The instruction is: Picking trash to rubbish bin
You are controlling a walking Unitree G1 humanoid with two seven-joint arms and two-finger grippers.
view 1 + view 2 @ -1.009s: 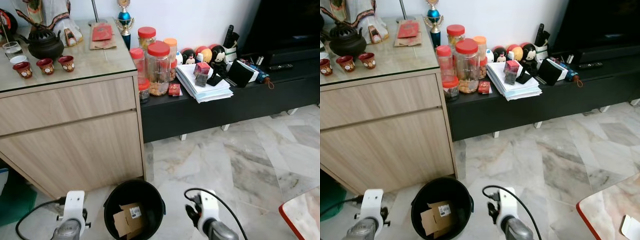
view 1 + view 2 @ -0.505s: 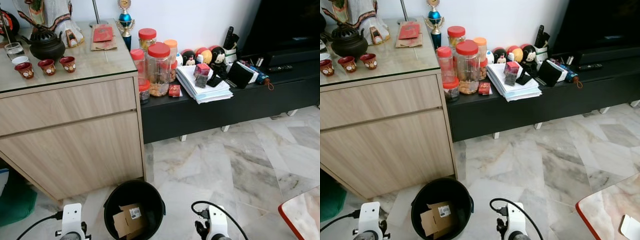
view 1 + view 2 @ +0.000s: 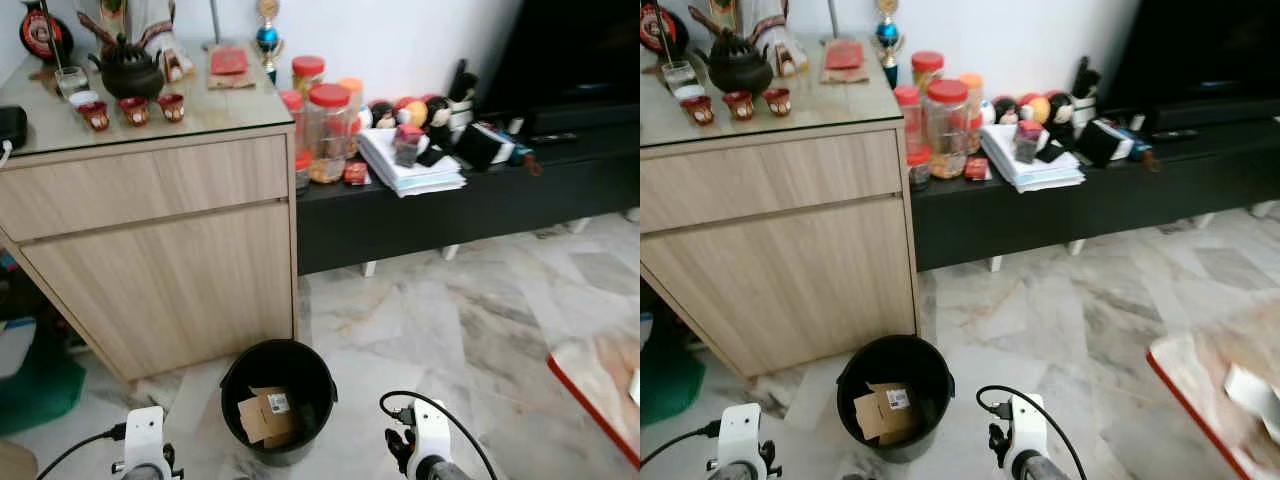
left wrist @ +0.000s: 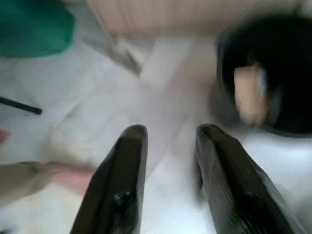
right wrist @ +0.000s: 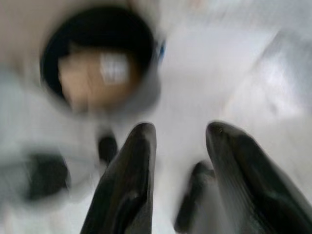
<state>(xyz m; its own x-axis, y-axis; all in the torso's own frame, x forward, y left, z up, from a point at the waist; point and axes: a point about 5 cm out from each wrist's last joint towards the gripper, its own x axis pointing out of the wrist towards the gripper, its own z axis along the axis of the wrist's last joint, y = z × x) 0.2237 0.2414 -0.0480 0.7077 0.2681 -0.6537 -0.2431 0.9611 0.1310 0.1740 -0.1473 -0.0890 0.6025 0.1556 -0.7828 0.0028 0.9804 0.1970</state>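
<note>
Both wrist views are smeared with blur: beyond the left gripper (image 4: 168, 141) the rubbish bin (image 4: 265, 78) is only a dark ring. Ahead of the right gripper (image 5: 183, 141), the cardboard (image 5: 92, 78) inside is a tan smudge, its label unreadable.

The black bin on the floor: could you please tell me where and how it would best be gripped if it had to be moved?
Probably by the rim of the black bin, coming straight down from above: it stands upright with its mouth open, and the cardboard lies low inside, leaving the upper wall free. Take the near rim, since the wooden cabinet stands close behind.

A wooden cabinet (image 3: 150, 250) adjoins a black low console (image 3: 470, 200) on marble floor (image 3: 450, 330).
</note>
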